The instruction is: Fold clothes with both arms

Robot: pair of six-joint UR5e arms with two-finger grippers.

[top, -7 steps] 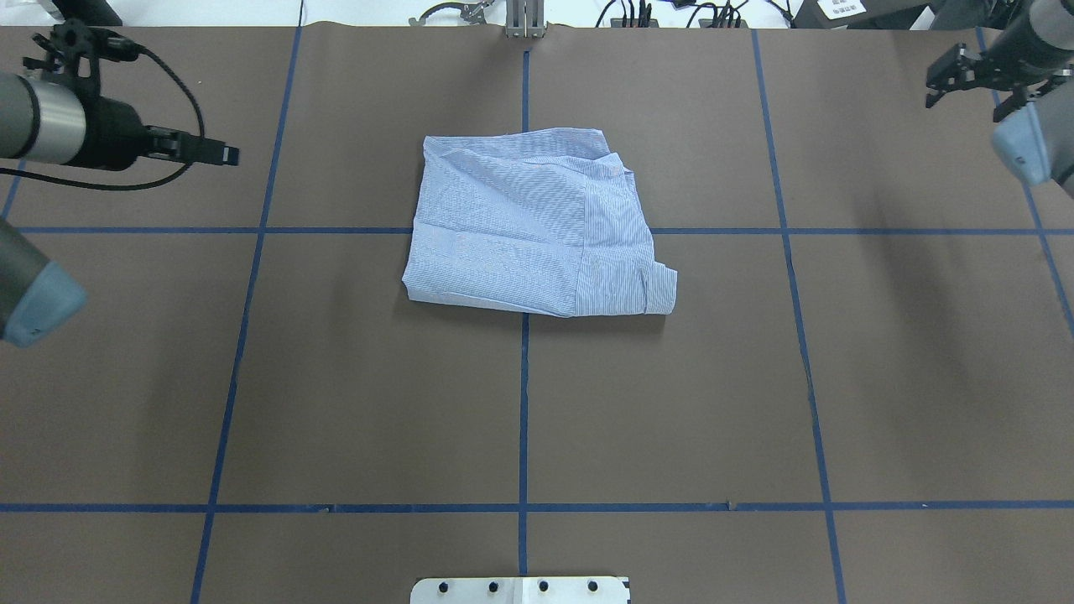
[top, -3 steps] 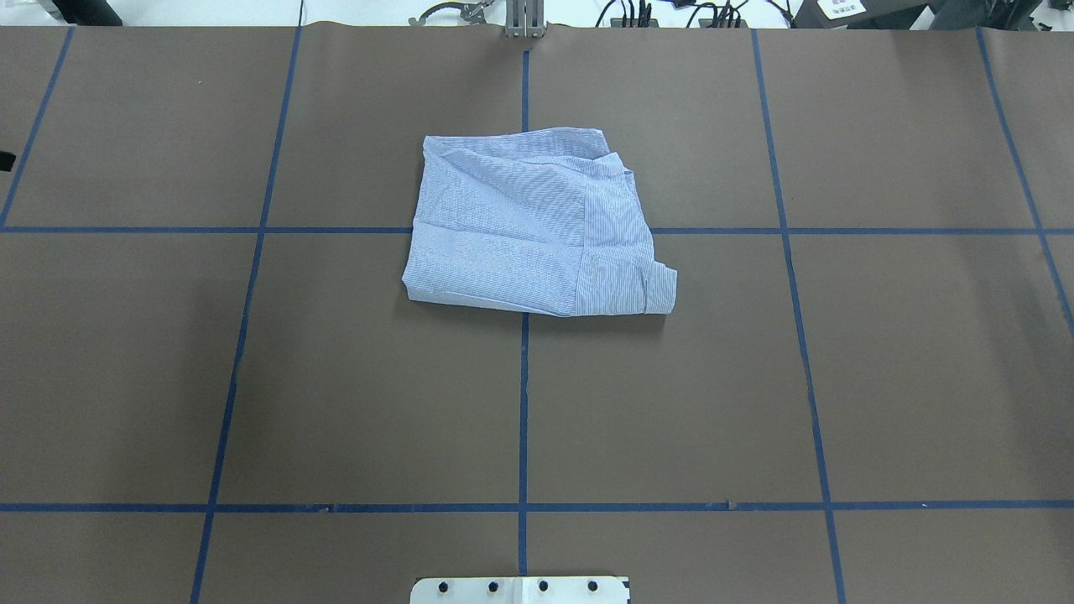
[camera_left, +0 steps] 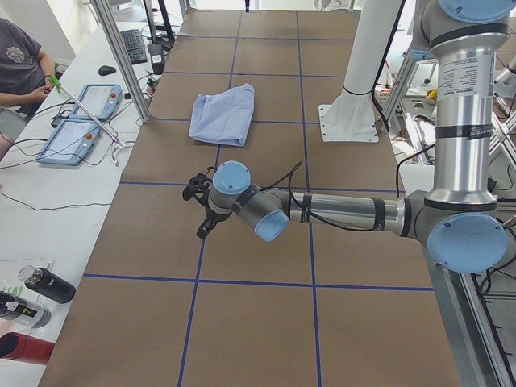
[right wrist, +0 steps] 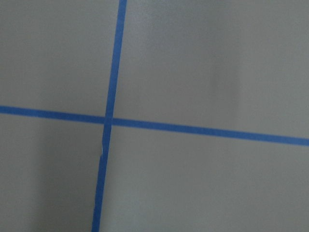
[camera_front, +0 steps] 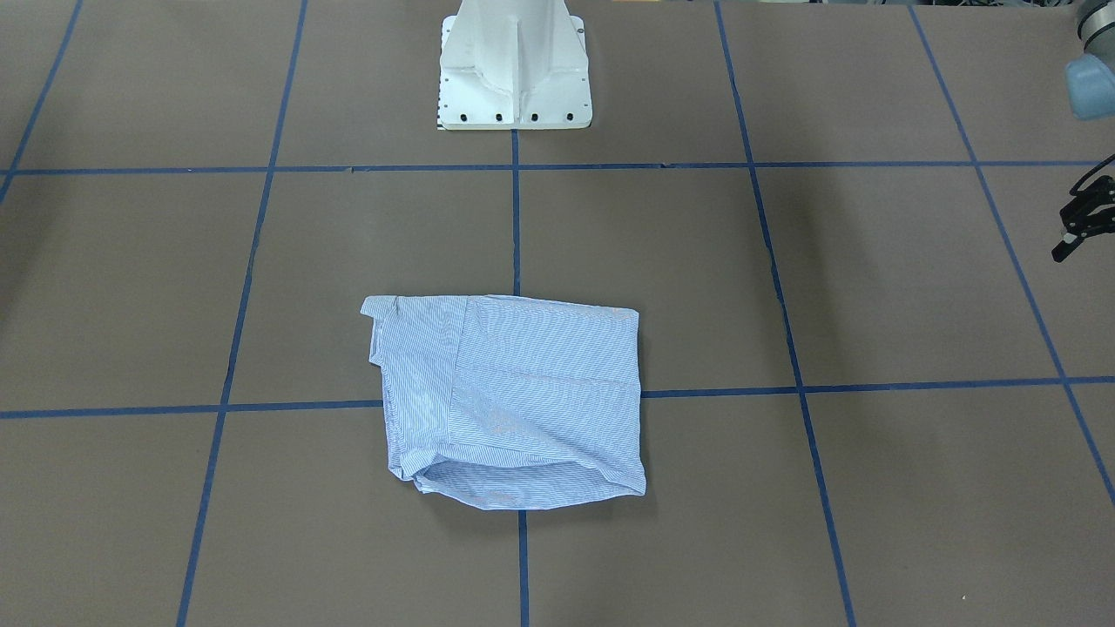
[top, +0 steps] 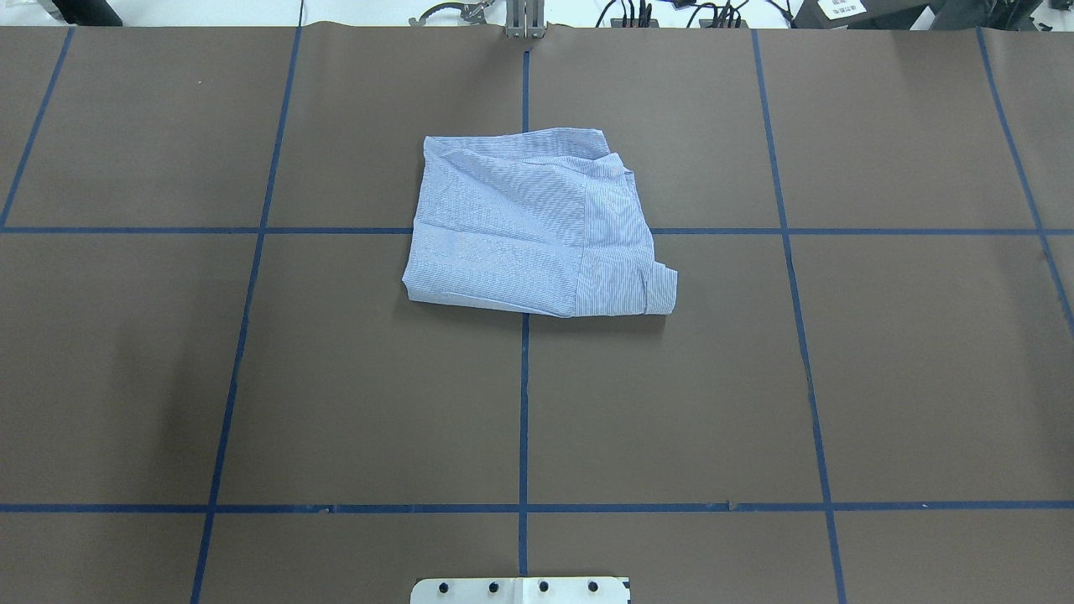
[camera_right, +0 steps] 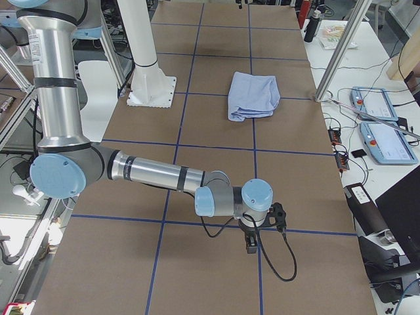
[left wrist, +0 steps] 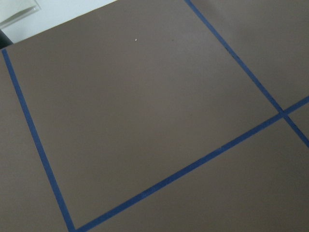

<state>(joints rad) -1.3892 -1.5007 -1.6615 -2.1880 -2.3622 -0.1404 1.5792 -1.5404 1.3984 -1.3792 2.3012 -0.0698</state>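
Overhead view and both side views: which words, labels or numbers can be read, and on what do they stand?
No text can be read.
White label beyond the far edge of the table: print too small.
Shirt: no label or print shows.
Tablet screens beside the table: too blurred.

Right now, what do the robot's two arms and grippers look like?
Both the left arm and the right arm are silver-grey tubes with black bands and rounded light blue joint caps. A loose black cable loops at each wrist. The left gripper and the right gripper are black; their finger details are too small to tell.
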